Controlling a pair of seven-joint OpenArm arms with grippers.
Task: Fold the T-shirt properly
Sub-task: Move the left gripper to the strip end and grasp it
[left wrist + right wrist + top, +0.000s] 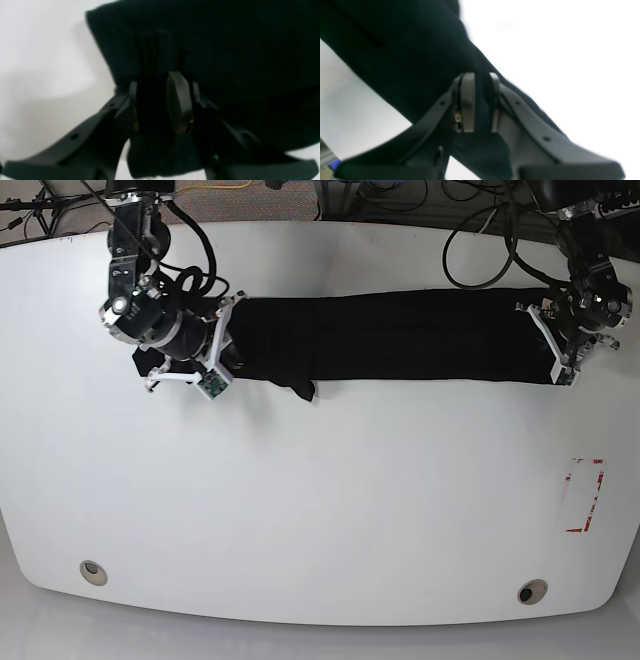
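The T-shirt [400,335] is a long black band stretched across the far part of the white table [320,500], with a small flap hanging at its lower left. On the right in the base view, my left gripper [545,340] holds its right end. The left wrist view shows that gripper [160,100] shut on a bunched fold of the T-shirt [237,50]. My right gripper [228,340] holds the left end. In the right wrist view, that gripper [482,100] pinches the T-shirt [407,50] between both pads. No lettering or marks show.
A red tape outline [583,495] marks the table's right side. Two round holes [93,571] [532,591] sit near the front edge. Black cables [480,220] run along the back edge behind the arms.
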